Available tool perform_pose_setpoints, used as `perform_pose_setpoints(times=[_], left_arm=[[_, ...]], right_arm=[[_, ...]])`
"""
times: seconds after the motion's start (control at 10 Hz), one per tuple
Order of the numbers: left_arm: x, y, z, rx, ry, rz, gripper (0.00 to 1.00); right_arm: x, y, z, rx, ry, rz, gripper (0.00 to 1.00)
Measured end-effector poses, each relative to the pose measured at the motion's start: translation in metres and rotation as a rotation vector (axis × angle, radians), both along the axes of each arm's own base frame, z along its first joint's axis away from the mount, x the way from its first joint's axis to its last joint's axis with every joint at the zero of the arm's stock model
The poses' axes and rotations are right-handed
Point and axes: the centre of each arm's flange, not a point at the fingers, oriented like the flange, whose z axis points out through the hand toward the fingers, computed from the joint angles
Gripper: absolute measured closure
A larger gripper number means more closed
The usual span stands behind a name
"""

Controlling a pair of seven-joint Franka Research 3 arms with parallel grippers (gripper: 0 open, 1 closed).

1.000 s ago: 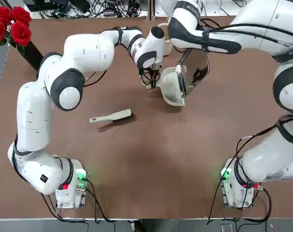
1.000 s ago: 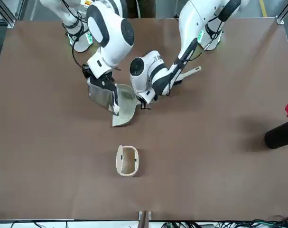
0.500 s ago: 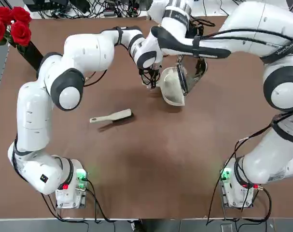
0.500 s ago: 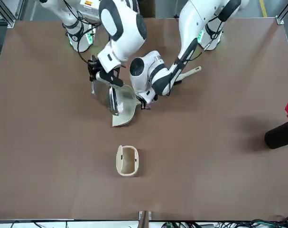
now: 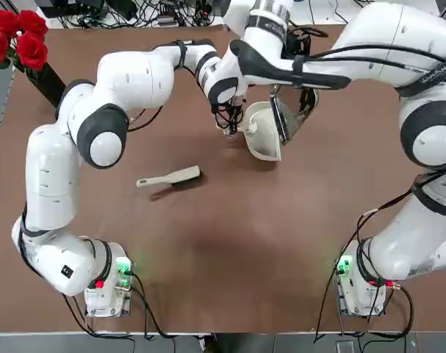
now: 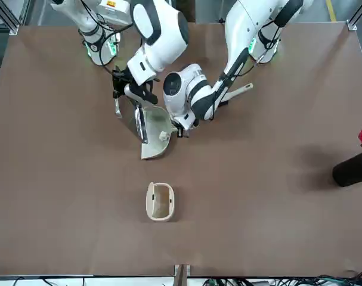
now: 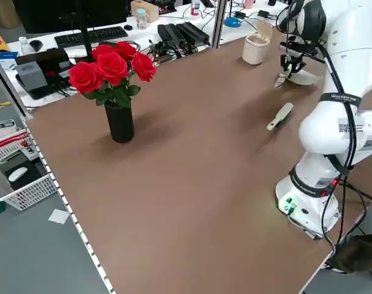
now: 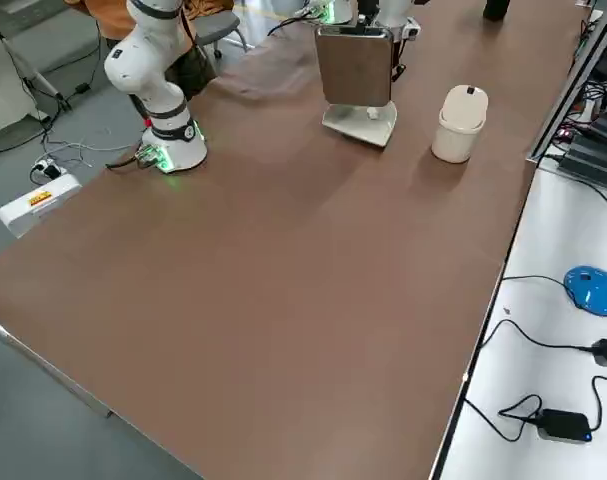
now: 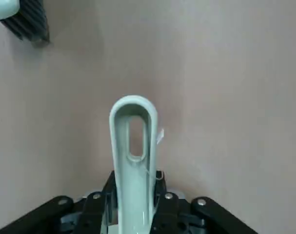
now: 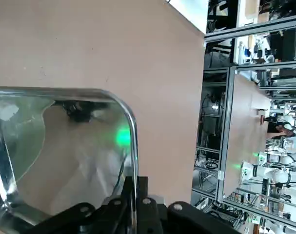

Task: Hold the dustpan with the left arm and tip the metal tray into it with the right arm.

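Note:
The cream dustpan (image 5: pixel 261 134) is held above the table with its mouth turned toward the metal tray. My left gripper (image 5: pixel 231 126) is shut on its looped handle (image 9: pixel 133 156) at the far middle of the table. The shiny metal tray (image 5: pixel 292 112) is lifted and tilted steeply on edge, its lower rim at the dustpan's mouth. From the right side the tray (image 8: pixel 355 64) stands nearly upright over the dustpan (image 8: pixel 363 122). My right gripper (image 6: pixel 122 89) is shut on the tray's rim (image 10: pixel 132 146). I see nothing lying in the tray.
A slim cream brush (image 5: pixel 170 176) lies on the table nearer the left arm's base. A cream cup-shaped bin (image 6: pixel 160 201) stands beyond the dustpan toward the far edge. A black vase of red roses (image 5: pixel 20 40) is at the far left corner.
The right arm has swung in over the dustpan and turned its wrist, so the tray stands steeper against the dustpan's mouth. The left arm and dustpan have stayed put.

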Motion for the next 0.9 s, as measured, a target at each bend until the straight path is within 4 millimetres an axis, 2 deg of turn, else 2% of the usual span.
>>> perform_pose_setpoints(times=[0.2, 0.5, 0.6, 0.9], left_arm=[[0.003, 0.002, 0.000, 0.004, -0.007, 0.000, 0.67], [0.020, 0.016, 0.002, 0.025, -0.035, 0.005, 0.67], [0.025, 0.022, 0.006, 0.034, -0.035, 0.001, 0.67], [0.038, 0.040, 0.029, 0.073, -0.028, -0.025, 0.67]], right_arm=[[0.012, -0.019, 0.011, 0.045, 0.041, -0.024, 0.95], [0.026, -0.039, 0.014, 0.117, 0.119, -0.067, 0.95], [0.039, -0.050, 0.024, 0.164, 0.147, -0.078, 0.95], [0.093, -0.111, 0.050, 0.307, 0.189, -0.143, 0.95]])
